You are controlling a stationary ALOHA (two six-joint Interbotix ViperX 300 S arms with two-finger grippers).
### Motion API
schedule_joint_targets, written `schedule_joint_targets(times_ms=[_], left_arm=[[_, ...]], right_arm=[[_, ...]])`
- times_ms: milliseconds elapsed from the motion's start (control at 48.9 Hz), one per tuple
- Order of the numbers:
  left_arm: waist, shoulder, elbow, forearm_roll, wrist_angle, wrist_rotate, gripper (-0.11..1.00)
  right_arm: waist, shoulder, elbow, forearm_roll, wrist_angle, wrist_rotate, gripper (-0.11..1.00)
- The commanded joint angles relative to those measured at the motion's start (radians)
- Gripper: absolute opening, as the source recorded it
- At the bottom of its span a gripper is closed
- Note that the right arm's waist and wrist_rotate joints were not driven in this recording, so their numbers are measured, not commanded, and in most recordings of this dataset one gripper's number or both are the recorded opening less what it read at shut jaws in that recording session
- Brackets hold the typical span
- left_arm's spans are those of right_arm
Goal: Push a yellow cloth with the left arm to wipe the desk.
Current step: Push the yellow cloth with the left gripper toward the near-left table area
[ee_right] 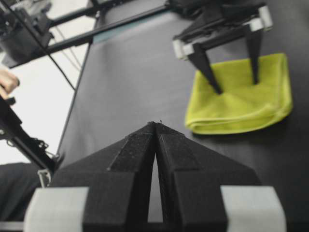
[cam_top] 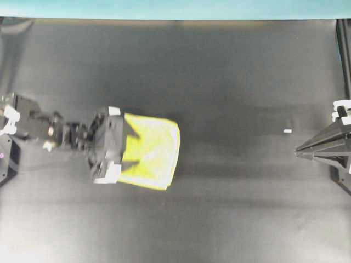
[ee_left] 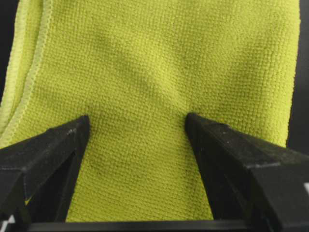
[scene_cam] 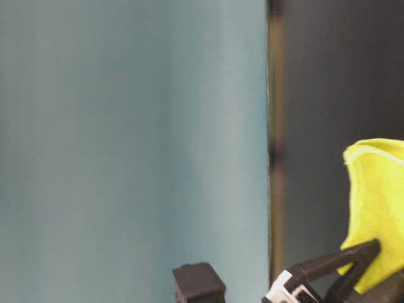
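Currently logged, item by item.

Yellow cloth (cam_top: 151,153): folded, roughly square, flat on the desk (cam_top: 230,82), left of centre in the overhead view, toward 9 o'clock from the middle. Whitish stitched hem along one side; slight creases radiating from both contact points.

Left gripper (cam_top: 130,148): spread wide, both fingertips (ee_left: 82,126) planted on the cloth's near portion, well apart, nothing clamped between. Seen from the right wrist view as two black prongs pressing down into the fabric, far edge of the cloth pointing toward 3 o'clock overhead.

Right gripper (ee_right: 155,126): jaws closed together, empty, parked at the 3 o'clock edge of the overhead view, well apart from the cloth.

White tape mark (cam_top: 287,131): small, on bare desk near the right gripper.

Teal border strip (cam_top: 175,8): along the 12 o'clock edge.

Step in hand, as judged: contact made, pull back toward 8 o'clock under way; most of the desk ahead of the cloth unwiped.

Risks noted:
- Too little downward pressure: fingertips sliding over the fabric, cloth left behind.
- Too much pressure: tips dragging on the desk through the cloth, jerky travel.
- Leading folded edge catching and bunching, or the fold opening, shrinking the wiped band.
- Uneven load between the two tips: cloth pivoting off line.
- Long stroke toward 3 o'clock: approach to the parked right gripper, possible collision.
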Motion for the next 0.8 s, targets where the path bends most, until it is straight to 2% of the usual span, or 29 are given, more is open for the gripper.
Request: schedule_joint_targets(times_ms=[0, 777], left_arm=[[-0.114, 0.017, 0.069, 0.008, 0.023, 0.002, 0.79], [-0.472, -0.038, 0.181, 0.006, 0.025, -0.221, 0.79]], right_arm=[[0.000, 0.003, -0.012, 0.003, -0.008, 0.000, 0.01], [0.000, -0.005, -0.014, 0.006, -0.023, 0.000, 0.01]])
